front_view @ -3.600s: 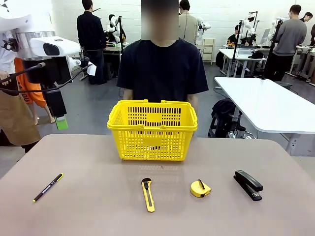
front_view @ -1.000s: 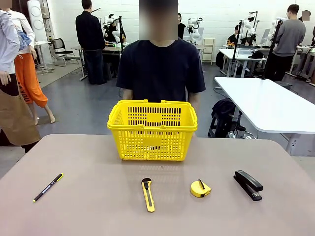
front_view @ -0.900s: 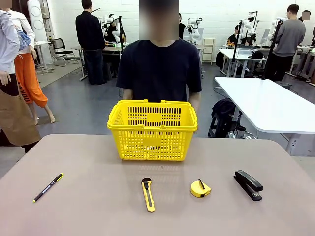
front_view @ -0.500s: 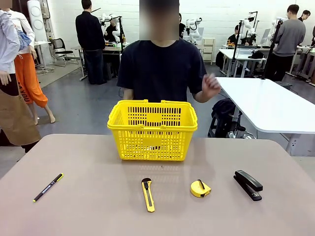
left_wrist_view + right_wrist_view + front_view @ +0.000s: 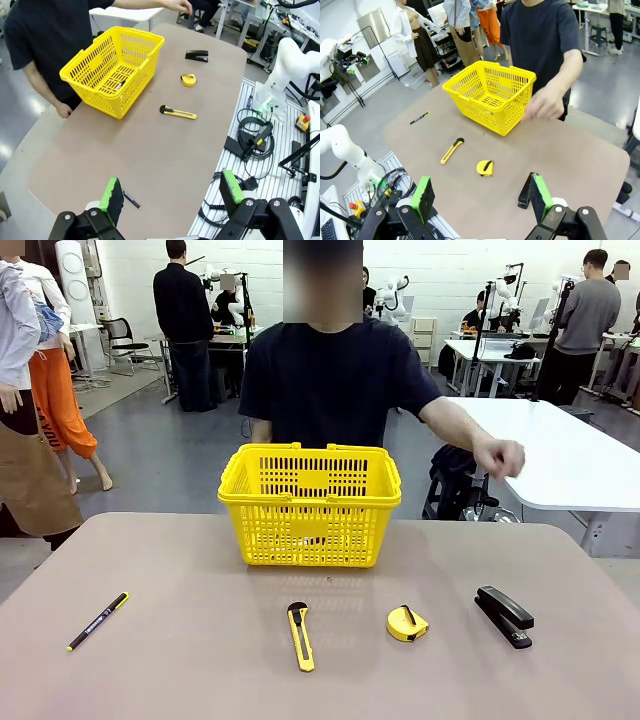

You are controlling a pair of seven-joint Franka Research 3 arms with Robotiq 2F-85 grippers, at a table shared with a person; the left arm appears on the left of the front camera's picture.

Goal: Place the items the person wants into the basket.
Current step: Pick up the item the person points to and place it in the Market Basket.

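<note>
Both wide open, nothing held: left gripper [image 5: 170, 190], right gripper [image 5: 481, 192]. Low in the front frame, running left to right on the table [image 5: 200, 670]: pen [image 5: 97, 621], utility knife [image 5: 300, 636], tape measure [image 5: 407, 623], stapler [image 5: 504, 616]. The basket [image 5: 310, 530] sits mid-frame behind them, with what looks like the marker [image 5: 120, 85] inside. The person's hand [image 5: 499, 456] is in the air at the right.

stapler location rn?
Front view: the black stapler lies on the table at the robot's right, just right of the yellow tape measure. The person's hand is held out over that side.
</note>
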